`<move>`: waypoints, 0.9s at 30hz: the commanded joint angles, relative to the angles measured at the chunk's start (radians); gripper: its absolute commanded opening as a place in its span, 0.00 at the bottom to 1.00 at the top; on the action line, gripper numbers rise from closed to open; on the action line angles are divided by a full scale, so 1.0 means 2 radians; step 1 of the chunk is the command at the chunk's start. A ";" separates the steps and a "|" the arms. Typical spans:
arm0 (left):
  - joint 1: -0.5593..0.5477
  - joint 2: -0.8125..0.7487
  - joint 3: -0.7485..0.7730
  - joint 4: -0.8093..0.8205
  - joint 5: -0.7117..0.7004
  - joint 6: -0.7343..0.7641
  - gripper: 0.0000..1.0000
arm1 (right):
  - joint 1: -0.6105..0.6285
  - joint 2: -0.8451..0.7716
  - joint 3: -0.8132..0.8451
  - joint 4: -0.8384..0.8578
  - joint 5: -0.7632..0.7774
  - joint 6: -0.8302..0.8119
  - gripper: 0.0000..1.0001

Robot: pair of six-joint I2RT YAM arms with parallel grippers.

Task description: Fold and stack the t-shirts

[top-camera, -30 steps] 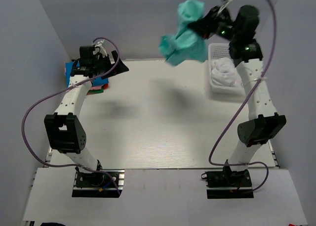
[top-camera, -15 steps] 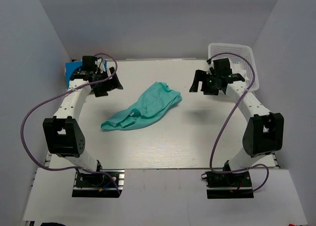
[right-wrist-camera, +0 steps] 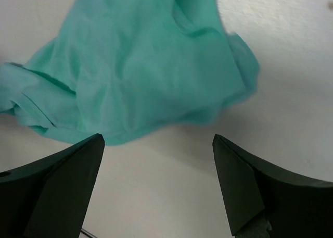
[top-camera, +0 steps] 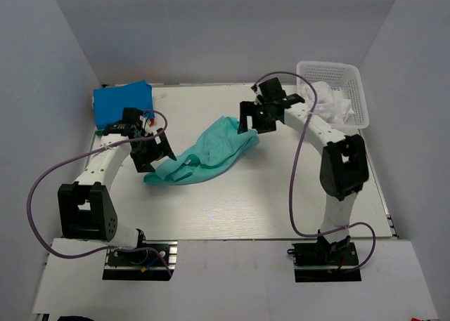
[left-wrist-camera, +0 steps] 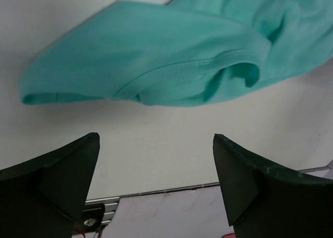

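Observation:
A crumpled teal-green t-shirt lies on the white table, stretched from lower left to upper right. My left gripper hovers open at its lower-left end; in the left wrist view the cloth lies just beyond the spread fingers, apart from them. My right gripper stands open at the shirt's upper-right end, and the right wrist view shows the shirt ahead of the fingers, nothing between them. A folded bright blue t-shirt sits at the back left. White cloth fills the basket.
A white lattice basket stands at the back right corner. Purple cables loop from both arms over the table. Grey walls close in the left, back and right sides. The arm bases sit at the near edge.
A second ago the right gripper held the teal shirt high near the basket. The shirt dropped to the table, the right gripper opened, and both grippers moved in to the shirt's two ends.

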 commanded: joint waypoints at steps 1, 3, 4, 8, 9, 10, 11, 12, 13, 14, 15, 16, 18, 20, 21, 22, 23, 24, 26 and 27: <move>0.005 -0.022 -0.041 -0.012 -0.009 -0.049 1.00 | 0.045 0.048 0.098 -0.044 -0.017 -0.048 0.90; 0.005 -0.014 -0.056 0.002 -0.004 -0.070 1.00 | 0.054 0.076 0.131 -0.059 -0.010 -0.058 0.90; 0.005 -0.009 -0.061 0.009 -0.004 -0.077 1.00 | 0.061 0.094 0.139 -0.065 -0.004 -0.054 0.90; 0.010 0.014 -0.077 0.058 0.005 -0.092 1.00 | 0.072 0.110 0.142 -0.050 -0.003 -0.058 0.90; 0.010 0.021 -0.077 0.068 0.005 -0.097 1.00 | 0.074 0.113 0.145 -0.046 -0.003 -0.061 0.90; 0.010 0.027 -0.071 0.073 -0.004 -0.097 0.97 | 0.075 0.131 0.157 -0.049 -0.004 -0.067 0.90; 0.010 0.043 -0.071 0.073 -0.008 -0.097 0.95 | 0.077 0.138 0.165 -0.056 -0.004 -0.070 0.90; 0.010 0.051 -0.059 0.079 -0.008 -0.097 0.95 | 0.080 0.152 0.174 -0.061 -0.006 -0.074 0.90; 0.010 0.060 -0.059 0.079 -0.008 -0.097 0.90 | 0.081 0.159 0.180 -0.065 -0.006 -0.074 0.90; 0.010 0.067 -0.053 0.079 -0.013 -0.097 0.87 | 0.083 0.168 0.195 -0.068 -0.003 -0.076 0.90; 0.010 0.080 -0.046 0.084 -0.020 -0.097 0.84 | 0.083 0.175 0.197 -0.066 -0.004 -0.077 0.89; 0.010 0.085 -0.046 0.084 -0.021 -0.097 0.75 | 0.085 0.180 0.201 -0.066 -0.004 -0.076 0.89; 0.010 0.097 -0.041 0.084 -0.033 -0.097 0.69 | 0.088 0.191 0.201 -0.061 -0.004 -0.073 0.87; 0.010 0.103 -0.036 0.084 -0.040 -0.097 0.57 | 0.087 0.198 0.205 -0.062 -0.007 -0.073 0.82; 0.010 0.103 -0.030 0.084 -0.047 -0.097 0.51 | 0.089 0.201 0.207 -0.062 -0.012 -0.071 0.79; 0.010 0.109 -0.025 0.078 -0.047 -0.097 0.36 | 0.090 0.200 0.208 -0.060 -0.020 -0.070 0.70; 0.010 0.109 -0.025 0.078 -0.047 -0.097 0.25 | 0.090 0.201 0.208 -0.060 -0.020 -0.070 0.61; 0.010 0.113 -0.020 0.078 -0.047 -0.092 0.08 | 0.091 0.199 0.208 -0.057 -0.023 -0.068 0.51; 0.010 0.113 -0.009 0.084 -0.037 -0.078 0.00 | 0.093 0.193 0.208 -0.056 -0.023 -0.061 0.13; 0.005 0.106 -0.009 0.084 -0.037 -0.078 0.00 | 0.094 0.179 0.206 -0.048 -0.022 -0.058 0.03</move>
